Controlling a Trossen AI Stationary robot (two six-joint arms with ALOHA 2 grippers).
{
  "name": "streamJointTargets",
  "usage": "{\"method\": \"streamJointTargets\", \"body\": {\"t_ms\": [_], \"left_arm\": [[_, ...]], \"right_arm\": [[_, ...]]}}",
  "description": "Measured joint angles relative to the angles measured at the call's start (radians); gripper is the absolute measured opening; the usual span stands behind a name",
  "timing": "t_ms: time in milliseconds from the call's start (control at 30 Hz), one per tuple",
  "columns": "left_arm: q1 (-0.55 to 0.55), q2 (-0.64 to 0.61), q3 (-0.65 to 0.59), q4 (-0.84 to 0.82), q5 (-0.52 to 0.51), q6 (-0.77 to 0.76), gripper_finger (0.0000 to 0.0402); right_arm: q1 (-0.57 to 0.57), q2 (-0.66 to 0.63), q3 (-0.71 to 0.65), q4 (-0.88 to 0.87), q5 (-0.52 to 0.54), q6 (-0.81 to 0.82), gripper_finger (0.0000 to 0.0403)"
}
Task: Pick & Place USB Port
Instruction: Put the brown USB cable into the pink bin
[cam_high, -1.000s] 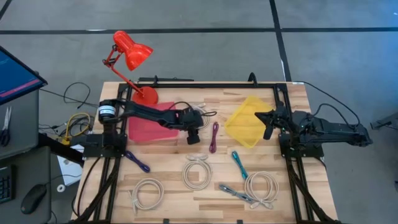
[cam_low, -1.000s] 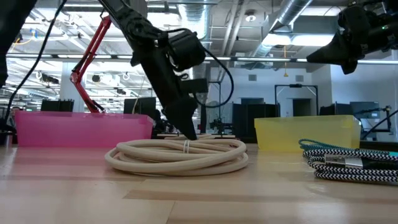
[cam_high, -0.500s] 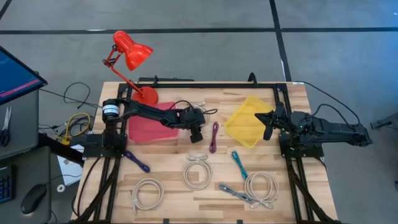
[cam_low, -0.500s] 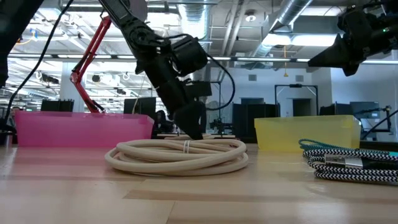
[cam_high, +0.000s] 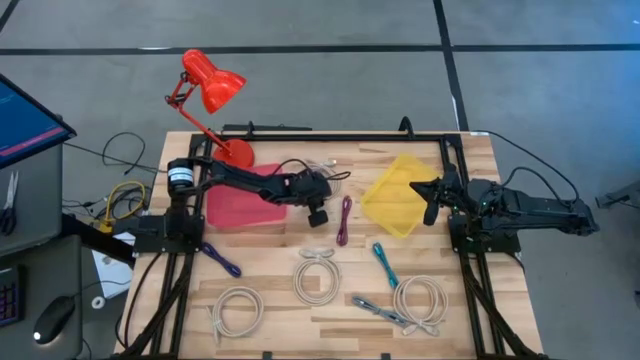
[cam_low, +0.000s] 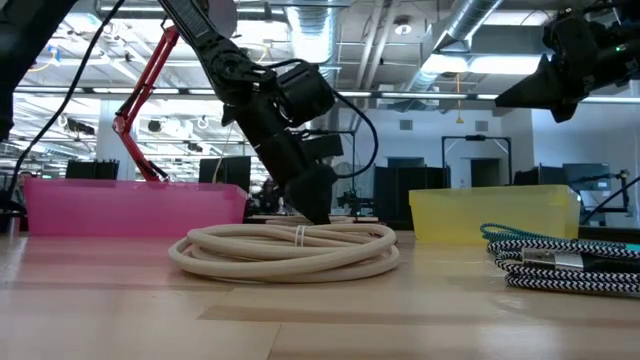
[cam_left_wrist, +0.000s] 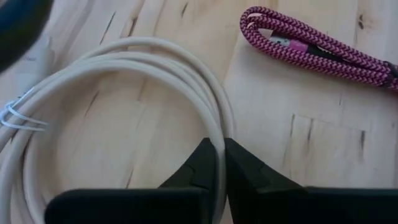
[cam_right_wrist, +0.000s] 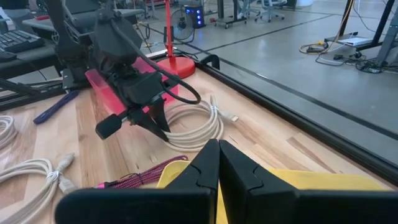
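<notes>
A cream USB cable coil (cam_left_wrist: 143, 53) lies flat on the wooden table beside the pink bin (cam_high: 245, 205), and also shows in the right wrist view (cam_right_wrist: 199, 121). My left gripper (cam_left_wrist: 219, 149) is down at the coil's rim, shut on it; it shows in the high view (cam_high: 325, 190) and low view (cam_low: 318, 212) too. A magenta braided cable (cam_left_wrist: 311, 46) lies just beyond the coil. My right gripper (cam_right_wrist: 219, 152) is shut on nothing and hangs over the yellow bin's (cam_high: 400, 195) right side. My left gripper pinches the outer strands of the coil's rim (cam_left_wrist: 212, 121) between its two fingers, on the side toward the magenta cable. The fingers slant down from the table's left. The coil lies on the table, its loops slack.
A red desk lamp (cam_high: 210, 85) stands at the far left corner. Nearer lie other cream coils (cam_high: 318, 275) (cam_high: 238, 308) (cam_high: 420, 298), a teal cable (cam_high: 385, 265), a purple one (cam_high: 222, 260) and a grey braided one (cam_high: 385, 312). One coil (cam_low: 290, 248) fills the low view's foreground.
My left gripper has edged a little toward the table's right, down at the coil, and has shut on the coil's rim. The coil lies where it was.
</notes>
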Motion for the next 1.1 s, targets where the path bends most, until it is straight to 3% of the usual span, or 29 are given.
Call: {"method": "streamJointTargets", "body": {"t_ms": [267,500,633,767,1100], "left_arm": [[-0.086,-0.111,-0.004,-0.006,-0.106,0.035,0.0016],[-0.187,-0.282,-0.001,-0.162,-0.315,0.048,0.0016],[-0.198,-0.362,-0.035,-0.363,-0.364,-0.082,0.0016],[-0.199,-0.441,-0.118,-0.463,-0.373,-0.206,0.0016],[-0.200,-0.683,-0.359,-0.488,-0.430,-0.384,0.0016]], "right_arm": [[0.000,0.000,0.000,0.000,0.000,0.000,0.0000],[0.000,0.000,0.000,0.000,0.000,0.000,0.0000],[0.000,0.000,0.000,0.000,0.000,0.000,0.0000],[0.000,0.000,0.000,0.000,0.000,0.000,0.0000],[0.000,0.000,0.000,0.004,0.000,0.001,0.0000]]}}
